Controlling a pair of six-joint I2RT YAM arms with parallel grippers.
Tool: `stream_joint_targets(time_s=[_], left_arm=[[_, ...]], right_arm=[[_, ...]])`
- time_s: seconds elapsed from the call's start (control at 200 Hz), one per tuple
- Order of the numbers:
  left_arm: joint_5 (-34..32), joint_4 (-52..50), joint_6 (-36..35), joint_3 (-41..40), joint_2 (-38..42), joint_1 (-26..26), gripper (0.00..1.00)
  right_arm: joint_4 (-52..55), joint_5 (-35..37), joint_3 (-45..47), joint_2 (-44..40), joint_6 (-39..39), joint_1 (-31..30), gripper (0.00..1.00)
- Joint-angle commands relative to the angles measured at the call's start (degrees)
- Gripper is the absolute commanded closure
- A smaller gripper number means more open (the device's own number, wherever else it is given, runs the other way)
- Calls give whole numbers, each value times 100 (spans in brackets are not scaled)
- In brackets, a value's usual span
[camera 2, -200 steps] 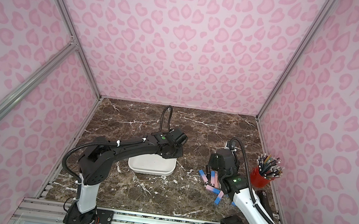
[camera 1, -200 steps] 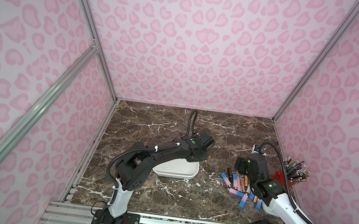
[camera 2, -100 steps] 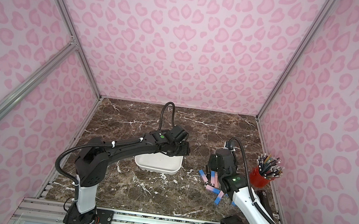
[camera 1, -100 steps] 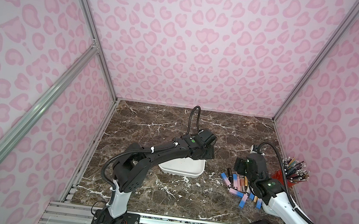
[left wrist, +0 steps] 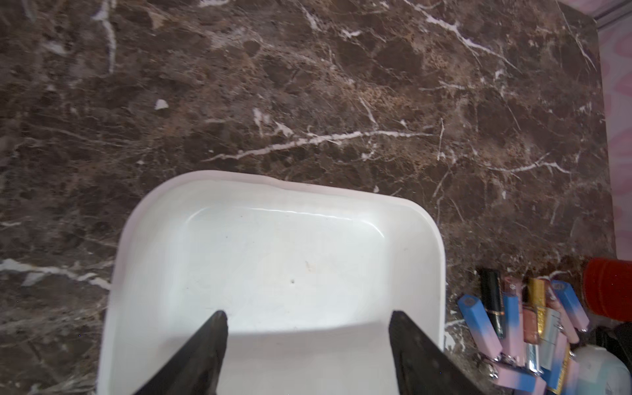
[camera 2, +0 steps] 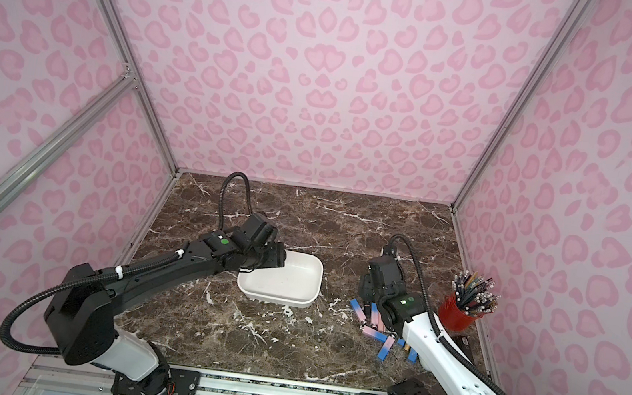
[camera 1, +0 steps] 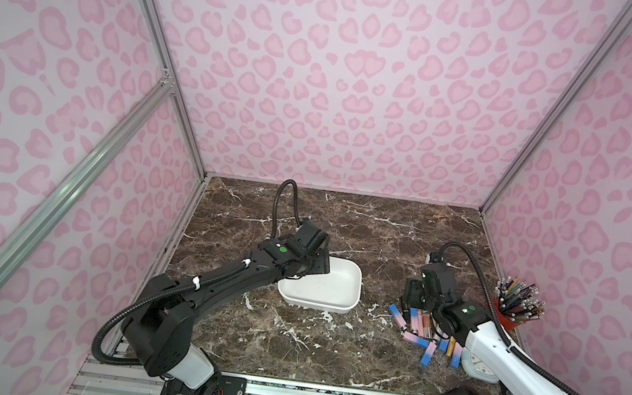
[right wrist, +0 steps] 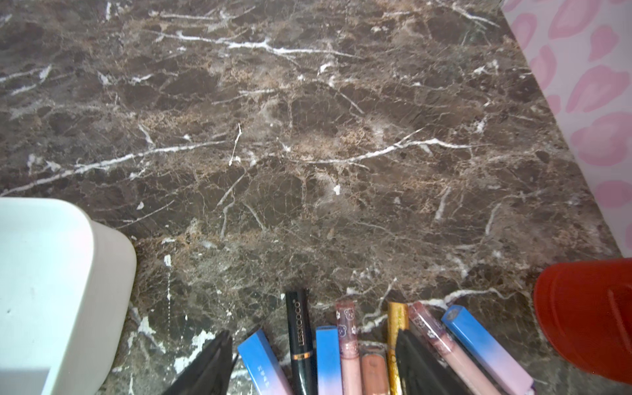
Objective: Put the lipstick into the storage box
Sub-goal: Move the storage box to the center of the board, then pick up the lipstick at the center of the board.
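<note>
The storage box [camera 1: 355, 284] [camera 2: 318, 274] is a shallow white tub in mid-table, and nothing lies in it. My left gripper [camera 1: 321, 270] [camera 2: 277, 261] [left wrist: 307, 328] hangs open over its left end, with only the white floor [left wrist: 273, 260] between the fingers. Several lipsticks [camera 1: 423, 331] [camera 2: 382, 327] lie in a loose pile to the right of the box. My right gripper [camera 1: 412, 300] [camera 2: 367, 294] [right wrist: 311, 355] is open just over the pile's far end. A black lipstick tube [right wrist: 299, 328] and a blue-and-pink one [right wrist: 328, 352] lie between its fingers, not gripped.
A red cup [camera 1: 506, 319] [camera 2: 456, 315] [right wrist: 581, 314] full of pencils stands by the right wall, to the right of the pile. The box's corner [right wrist: 102, 260] is a short way left of the right gripper. Pink-patterned walls close in the brown marble table [camera 1: 364, 230].
My left gripper has gone from shut to open and has drawn back leftward over the box. The box has shifted slightly. The right arm has hardly moved.
</note>
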State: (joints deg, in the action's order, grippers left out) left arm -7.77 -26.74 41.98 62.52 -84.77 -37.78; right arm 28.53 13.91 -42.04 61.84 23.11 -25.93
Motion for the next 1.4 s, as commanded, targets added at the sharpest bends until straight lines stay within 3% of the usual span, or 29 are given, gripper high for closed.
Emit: stream_joint_targets(time_s=[0.0, 0.095, 0.14, 0.315, 0.485, 0.725, 1.395], left_arm=[[-260, 251, -247, -415, 422, 254, 17], [-293, 333, -302, -801, 888, 439, 12], [-296, 396, -325, -962, 1108, 500, 0], [-291, 495, -440, -1411, 1708, 652, 2], [-146, 328, -524, -1485, 1780, 710, 2], [-52, 161, -515, -1568, 1889, 763, 2], [8, 26, -603, -1489, 1767, 868, 2]], right_arm=[[317, 53, -59, 87, 132, -120, 23], [405, 126, -42, 183, 206, -267, 23], [420, 147, -25, 248, 244, -332, 23], [654, 239, -96, 622, 427, -651, 22], [770, 163, -54, 936, 524, -834, 22], [566, -29, 3, 1166, 476, -999, 36], [153, -389, -11, 2142, 293, -988, 45]])
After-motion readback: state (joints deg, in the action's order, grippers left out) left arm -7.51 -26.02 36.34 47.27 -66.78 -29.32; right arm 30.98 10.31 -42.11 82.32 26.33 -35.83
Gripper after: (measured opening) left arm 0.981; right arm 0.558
